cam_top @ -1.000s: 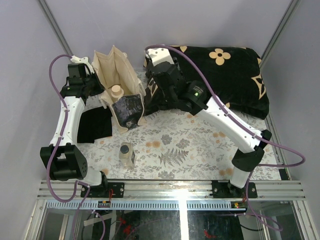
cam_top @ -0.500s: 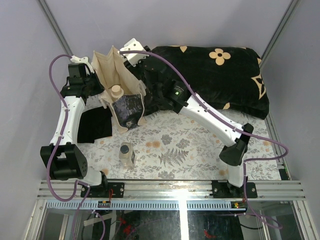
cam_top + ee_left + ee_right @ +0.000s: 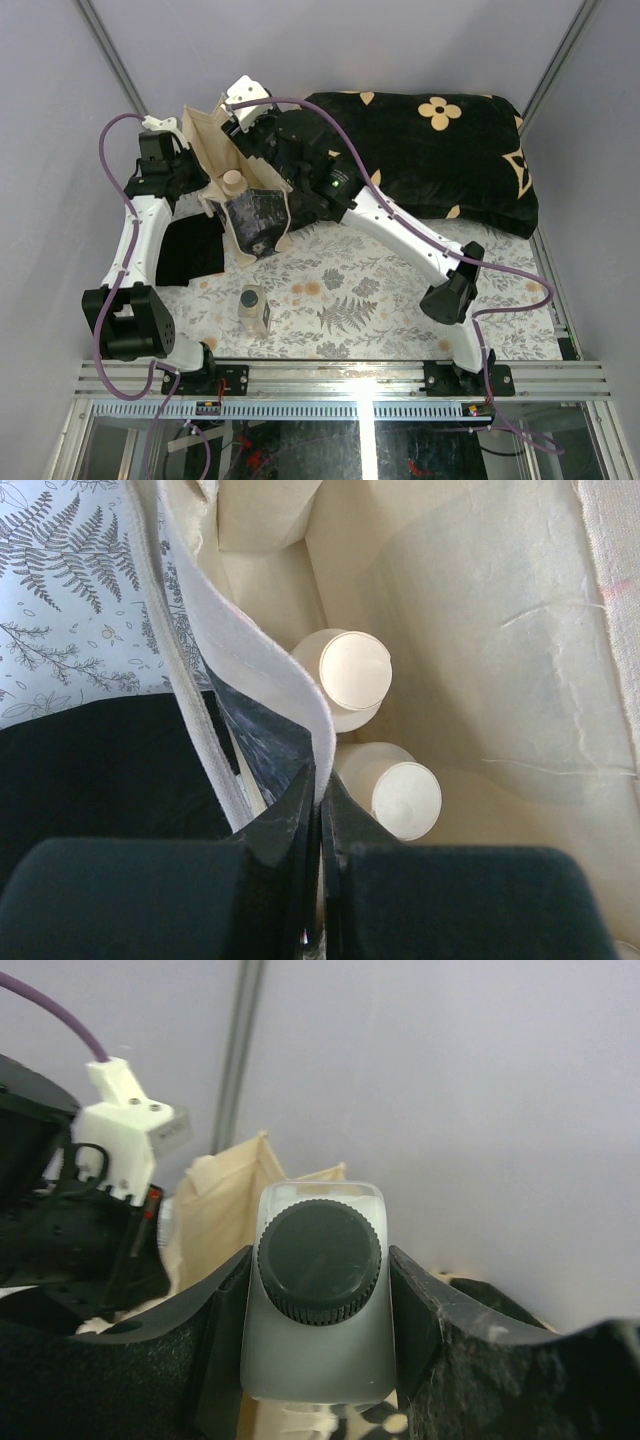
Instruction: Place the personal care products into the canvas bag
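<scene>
My right gripper [image 3: 318, 1265] is clamped on the white bottle [image 3: 316, 1345] at the mouth of the canvas bag [image 3: 480, 630], whose left wall my left gripper [image 3: 318, 790] pinches open, so next, I judge, I lower it beside the beige bottles [image 3: 355, 670] and let go

In the right wrist view the white bottle [image 3: 318, 1300] shows only cap and shoulders; they hide its body. In the canvas bag [image 3: 480, 660], one beige bottle [image 3: 352, 670] and a second beige bottle [image 3: 405, 800] show mostly their caps.
</scene>
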{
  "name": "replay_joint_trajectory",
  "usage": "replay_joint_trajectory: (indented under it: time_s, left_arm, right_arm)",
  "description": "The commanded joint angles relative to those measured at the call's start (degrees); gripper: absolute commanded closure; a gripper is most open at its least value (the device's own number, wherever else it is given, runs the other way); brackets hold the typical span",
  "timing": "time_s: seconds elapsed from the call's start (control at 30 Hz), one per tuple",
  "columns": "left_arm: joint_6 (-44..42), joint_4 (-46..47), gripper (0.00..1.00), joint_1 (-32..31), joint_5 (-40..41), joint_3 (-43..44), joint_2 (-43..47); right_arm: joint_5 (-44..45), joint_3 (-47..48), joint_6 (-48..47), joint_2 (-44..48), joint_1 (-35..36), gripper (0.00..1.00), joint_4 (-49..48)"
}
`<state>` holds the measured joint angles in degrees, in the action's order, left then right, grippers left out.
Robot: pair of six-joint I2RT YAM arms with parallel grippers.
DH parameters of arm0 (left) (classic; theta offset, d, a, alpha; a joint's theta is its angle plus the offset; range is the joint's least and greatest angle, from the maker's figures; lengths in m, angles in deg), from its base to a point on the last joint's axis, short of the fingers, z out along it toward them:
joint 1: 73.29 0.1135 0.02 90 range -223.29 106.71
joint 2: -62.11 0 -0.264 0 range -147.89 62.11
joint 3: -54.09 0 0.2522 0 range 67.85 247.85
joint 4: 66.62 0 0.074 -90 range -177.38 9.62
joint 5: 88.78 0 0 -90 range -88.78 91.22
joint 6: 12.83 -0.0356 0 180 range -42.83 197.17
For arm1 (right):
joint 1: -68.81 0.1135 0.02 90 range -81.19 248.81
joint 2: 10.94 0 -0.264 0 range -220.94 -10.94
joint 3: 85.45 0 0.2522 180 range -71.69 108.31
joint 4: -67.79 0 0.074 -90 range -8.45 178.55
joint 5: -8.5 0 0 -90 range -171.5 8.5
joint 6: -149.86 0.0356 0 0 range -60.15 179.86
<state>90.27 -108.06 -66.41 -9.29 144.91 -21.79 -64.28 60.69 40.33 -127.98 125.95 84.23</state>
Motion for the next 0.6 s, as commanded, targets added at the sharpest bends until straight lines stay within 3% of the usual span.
replay_joint_trajectory:
  time_s: [0.0, 0.4, 0.57]
  left_arm:
    - [0.52, 0.99, 1.0, 0.42, -0.12, -1.29, 1.25]
    - [-0.36, -2.76, 1.0, 0.48, -1.8, 2.27, 3.68]
    - [-0.2, -3.39, 1.0, 0.4, -2.33, 2.94, 4.1]
  right_arm:
    - [-8.7, 6.07, 6.64, -0.33, -0.61, 1.0, -10.38]
    - [-14.95, 4.92, 19.45, -8.87, -6.62, 1.0, -5.64]
    - [-14.77, 8.22, 19.82, -13.48, -8.66, 1.0, -4.75]
